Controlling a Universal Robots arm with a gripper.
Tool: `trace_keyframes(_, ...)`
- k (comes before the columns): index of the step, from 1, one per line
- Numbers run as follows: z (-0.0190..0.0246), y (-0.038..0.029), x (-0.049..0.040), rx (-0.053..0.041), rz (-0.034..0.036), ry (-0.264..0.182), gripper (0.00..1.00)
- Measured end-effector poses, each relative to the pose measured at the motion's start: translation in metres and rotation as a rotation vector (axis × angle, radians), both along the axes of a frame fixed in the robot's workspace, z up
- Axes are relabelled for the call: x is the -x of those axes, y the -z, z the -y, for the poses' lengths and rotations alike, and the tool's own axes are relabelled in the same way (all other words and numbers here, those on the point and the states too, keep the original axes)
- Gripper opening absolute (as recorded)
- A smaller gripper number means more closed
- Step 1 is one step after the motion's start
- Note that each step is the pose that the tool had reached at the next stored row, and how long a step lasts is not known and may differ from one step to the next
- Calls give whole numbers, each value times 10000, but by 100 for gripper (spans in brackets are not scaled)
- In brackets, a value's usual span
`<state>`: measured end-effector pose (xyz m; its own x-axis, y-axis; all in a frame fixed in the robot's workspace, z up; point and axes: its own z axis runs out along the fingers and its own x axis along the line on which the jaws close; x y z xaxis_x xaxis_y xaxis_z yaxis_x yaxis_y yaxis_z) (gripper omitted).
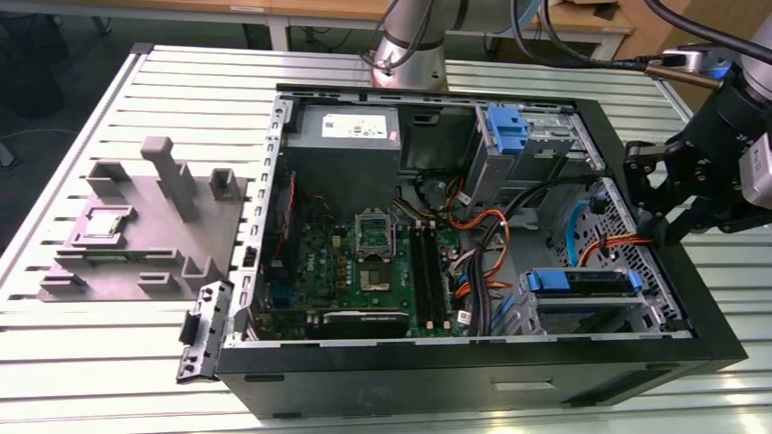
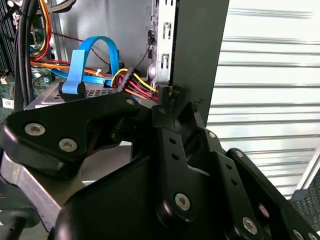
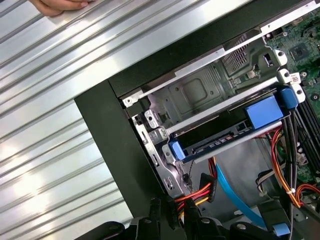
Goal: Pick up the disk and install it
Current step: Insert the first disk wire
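Note:
The disk [image 1: 579, 282] sits in the drive cage at the case's front corner on the exterior view's right, a flat drive edged by a bright blue carrier frame. In the first wrist view the disk [image 3: 227, 136] lies slotted between the cage's metal rails, with its blue tab toward the motherboard. My gripper [image 1: 660, 228] hangs over the case's side wall on the exterior view's right, a short way behind the disk. Its fingers [image 3: 155, 216] stand a narrow gap apart with nothing held. In the second wrist view the gripper [image 2: 177, 112] is close to the black case wall [image 2: 197, 55].
The open black computer case [image 1: 483, 384] lies on a slatted metal table [image 1: 108, 362]. Inside are a grey power-supply box [image 1: 347, 129], a blue bracket [image 1: 507, 128], the motherboard [image 1: 362, 262] and orange and blue cables [image 3: 200, 192]. A grey fixture [image 1: 145, 226] stands at the left. A hand [image 3: 57, 5] rests on the table.

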<state>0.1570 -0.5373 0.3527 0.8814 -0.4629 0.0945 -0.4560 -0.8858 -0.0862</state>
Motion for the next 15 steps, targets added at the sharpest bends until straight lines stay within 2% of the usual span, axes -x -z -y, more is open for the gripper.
trace_keyframes(3, 1, 4, 0, 3, 12, -12, 31)
trace_keyframes(4, 1, 4, 0, 3, 14, -14, 25)
trace_keyframes(5, 1, 3, 0, 6, 15, -16, 25)
trace_keyframes(6, 0, 4, 0, 3, 14, -19, 18)
trace_keyframes(11, 0, 0, 1, 17, 13, -43, 18)
trace_keyframes(15, 0, -49, 0, 33, 14, -55, 17)
